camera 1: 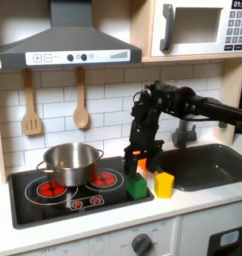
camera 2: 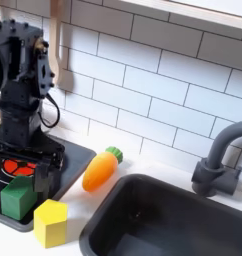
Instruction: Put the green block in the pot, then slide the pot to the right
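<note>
Steel pot (camera 1: 69, 162), biggest loose thing here: shiny, round, straight walls, small side handles, sitting on the stove's (camera 1: 53, 196) red burner rings toward the first exterior view's left. Looks empty from this angle, tho its floor isn't fully in sight. Black arm comes in from the first exterior view's right, w/ the gripper (camera 1: 139, 160) pointing down over the stove's near right corner.

Key relation: green block (camera 1: 138, 186) lies right under the gripper and a touch toward the camera in the first exterior view; in the second exterior view the block (camera 2: 18, 196) is just below the gripper (camera 2: 33, 170), on the stove corner. Block not lifted, rests on its base. Pot is well off to the first exterior view's left of both, so my guess is a short drop to grasp, then a carry leftward.

Fingers: dark against a dark body in both exterior views, can't tell if spread or closed; nothing seems held.

Block's look: small solid green cube, no real long axis, so approach angle matters little; slightly turned vs. the stove edge.

Nearby clutter: orange carrot toy (camera 2: 101, 168) on the worktop by the sink (camera 2: 183, 225), lying slantwise; yellow block (camera 2: 51, 222) just beside the green one, risk of a nudge on the way down.
</note>
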`<state>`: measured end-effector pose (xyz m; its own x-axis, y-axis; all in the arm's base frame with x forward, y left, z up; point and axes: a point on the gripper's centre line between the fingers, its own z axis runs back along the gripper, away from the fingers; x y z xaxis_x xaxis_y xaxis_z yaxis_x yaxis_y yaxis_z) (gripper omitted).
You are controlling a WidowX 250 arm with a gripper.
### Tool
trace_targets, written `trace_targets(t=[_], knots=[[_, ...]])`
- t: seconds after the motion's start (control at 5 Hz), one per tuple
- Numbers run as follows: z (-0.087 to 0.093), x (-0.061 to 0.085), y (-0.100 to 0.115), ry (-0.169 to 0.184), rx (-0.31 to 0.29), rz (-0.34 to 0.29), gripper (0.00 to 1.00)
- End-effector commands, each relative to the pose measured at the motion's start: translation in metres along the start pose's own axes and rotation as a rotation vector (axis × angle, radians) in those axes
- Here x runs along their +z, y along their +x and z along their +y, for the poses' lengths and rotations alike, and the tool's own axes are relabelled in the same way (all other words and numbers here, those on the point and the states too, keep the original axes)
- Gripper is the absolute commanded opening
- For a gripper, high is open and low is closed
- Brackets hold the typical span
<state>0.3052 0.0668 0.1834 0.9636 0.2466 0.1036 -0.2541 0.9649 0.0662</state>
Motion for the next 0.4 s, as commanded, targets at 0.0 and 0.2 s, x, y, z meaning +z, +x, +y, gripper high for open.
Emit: trace_targets(t=[0.0, 0.2], knots=[[-0.0024, -0.0166, 0.0027, 0.001, 0.002, 0.037, 1.00], [-0.0028, -0.0222, 0.0048, 0.002, 0.004, 0.043, 1.00]])
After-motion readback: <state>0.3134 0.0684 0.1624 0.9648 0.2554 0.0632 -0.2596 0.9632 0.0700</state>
